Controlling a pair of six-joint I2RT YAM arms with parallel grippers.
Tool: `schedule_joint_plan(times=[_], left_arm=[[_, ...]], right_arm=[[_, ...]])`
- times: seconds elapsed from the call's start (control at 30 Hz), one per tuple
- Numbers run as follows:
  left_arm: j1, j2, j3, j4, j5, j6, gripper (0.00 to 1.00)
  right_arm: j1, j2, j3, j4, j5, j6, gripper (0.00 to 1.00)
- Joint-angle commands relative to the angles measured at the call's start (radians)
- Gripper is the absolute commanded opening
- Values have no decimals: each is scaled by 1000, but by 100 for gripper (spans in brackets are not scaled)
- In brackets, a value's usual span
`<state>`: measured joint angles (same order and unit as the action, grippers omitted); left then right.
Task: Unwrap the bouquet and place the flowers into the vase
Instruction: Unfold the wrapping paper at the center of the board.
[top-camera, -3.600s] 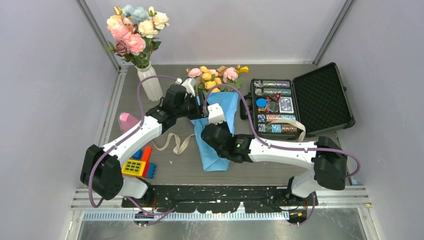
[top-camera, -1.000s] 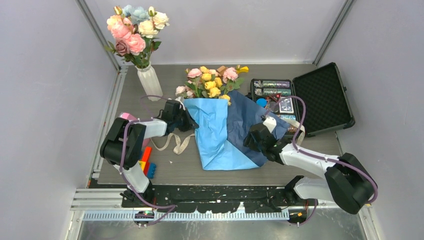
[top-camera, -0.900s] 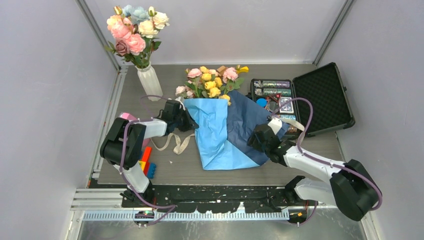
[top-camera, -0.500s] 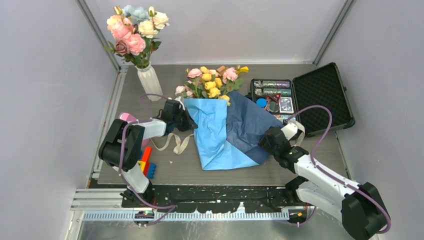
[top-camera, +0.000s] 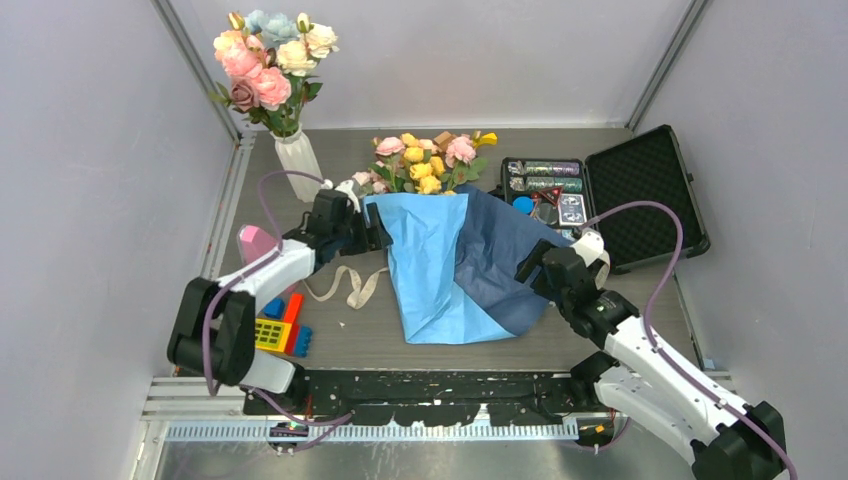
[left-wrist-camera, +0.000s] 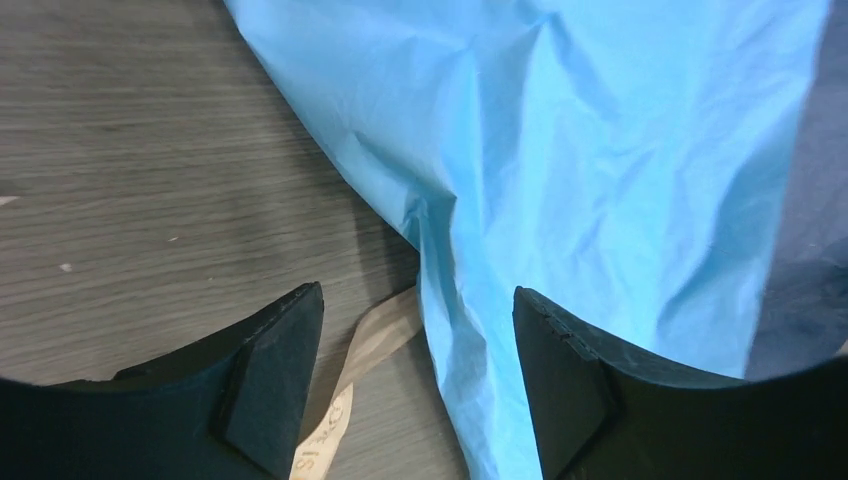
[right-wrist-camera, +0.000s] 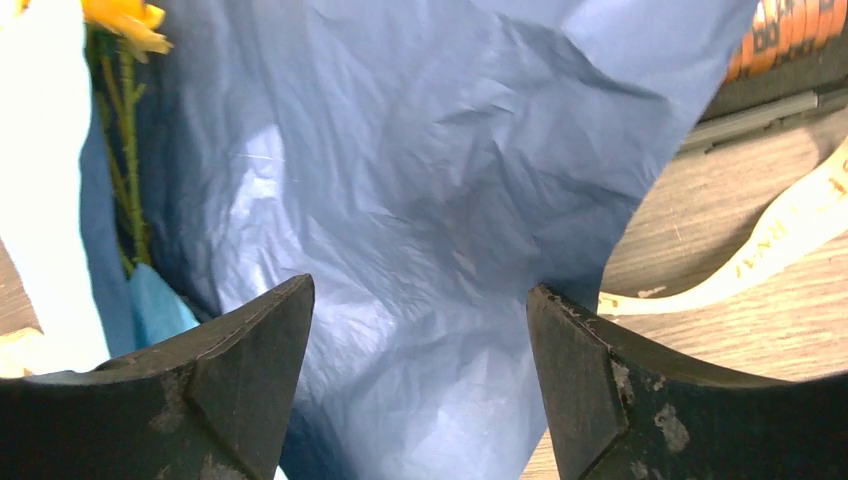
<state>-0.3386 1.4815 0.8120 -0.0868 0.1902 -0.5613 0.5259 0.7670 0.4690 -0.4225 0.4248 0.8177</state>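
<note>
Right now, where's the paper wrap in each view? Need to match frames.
Top external: wrap at table centre, spread open, light blue on the left, dark blue on the right.
Left wrist: its light blue side fills the upper right and runs down to the bottom edge; dark blue shows at the right edge.
Right wrist: its dark blue side fills the centre; a light blue scrap sits lower left.
Shared landmark: the grey wood-grain table beside the wrap.

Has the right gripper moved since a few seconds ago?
Yes. The right gripper has moved rightward, from over the middle of the bouquet to its right edge, and is now just in front of the black case.
</note>
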Motion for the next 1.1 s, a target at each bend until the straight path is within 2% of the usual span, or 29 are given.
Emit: schedule_joint_plan(times=[0.0, 0.1, 0.23, 0.37, 0.5, 0.63, 0.77, 1.0, 1.07], left_arm=[[-26, -133, 51, -110, -37, 108, 72], [-105, -183, 76, -161, -45, 151, 73], [-260, -218, 93, -188, -82, 172, 76], [-385, -228, 89, -185, -122, 164, 82], [-515, -208, 92, -181, -219, 163, 87], [-650, -142, 121, -185, -373, 187, 88], [-740, -34, 187, -210, -518, 207, 88], [-837, 129, 319, -293, -667, 252, 89], [-857, 166, 343, -314, -692, 269, 85]], right_arm=[[-4, -24, 94, -41, -12, -79, 86], [-10, 3, 150, -69, -22, -146, 93], [-44, 91, 250, -137, -39, -222, 96], [-135, 154, 295, -159, -85, -265, 97], [-260, 125, 283, -151, -141, -273, 97], [-323, 79, 262, -151, -171, -274, 99], [-334, 50, 239, -157, -201, -268, 99], [-335, 13, 202, -166, -229, -245, 97], [-335, 8, 198, -165, -231, -240, 97]])
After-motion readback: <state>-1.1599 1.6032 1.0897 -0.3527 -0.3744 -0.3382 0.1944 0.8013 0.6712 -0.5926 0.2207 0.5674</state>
